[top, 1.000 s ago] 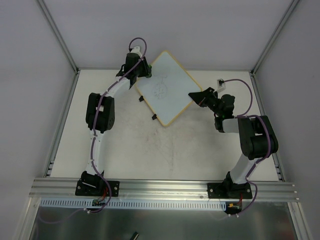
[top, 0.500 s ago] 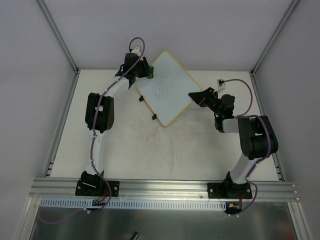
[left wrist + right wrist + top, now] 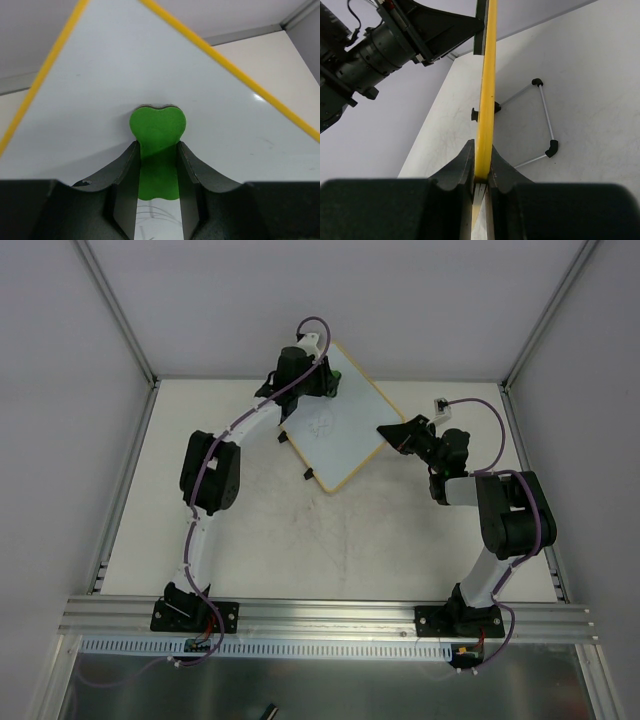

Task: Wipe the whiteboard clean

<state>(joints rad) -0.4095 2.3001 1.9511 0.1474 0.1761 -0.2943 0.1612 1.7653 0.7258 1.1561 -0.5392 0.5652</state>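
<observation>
The whiteboard is a square white board with a tan-yellow rim, propped up at the table's back, with a faint dark doodle near its middle. My left gripper is near the board's far corner, shut on the green bone-shaped eraser, whose lobed end presses on the white surface. Doodle lines show just below the eraser. My right gripper is shut on the board's right rim, seen edge-on as a yellow strip between the fingers.
A wire stand with black corner caps lies on the table under the board. Two black caps of the stand stick out from under the board's near-left edge. Metal frame posts and grey walls ring the table.
My left gripper has swept with the eraser from the middle of the board's far-left edge rightwards across the white surface to below the top corner. The right arm has not moved.
</observation>
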